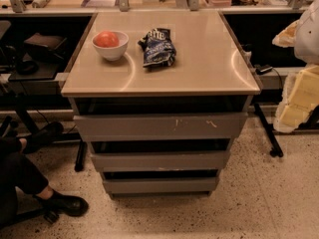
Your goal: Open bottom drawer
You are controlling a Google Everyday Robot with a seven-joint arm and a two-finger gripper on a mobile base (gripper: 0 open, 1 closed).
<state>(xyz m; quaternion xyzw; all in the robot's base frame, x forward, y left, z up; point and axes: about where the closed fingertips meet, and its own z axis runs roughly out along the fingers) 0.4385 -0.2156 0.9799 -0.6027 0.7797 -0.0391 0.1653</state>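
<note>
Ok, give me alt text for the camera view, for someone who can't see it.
A grey cabinet with three drawers stands on a speckled floor, its narrow bottom drawer looking shut. On its beige top sit a white bowl holding a round red fruit and a dark blue snack bag. The gripper is in view at the right edge.

A white bowl point(110, 50) holding perhaps a tomato point(106, 39) is sitting beside a crumpled snack bag point(158, 48) on the countertop point(204, 63).
</note>
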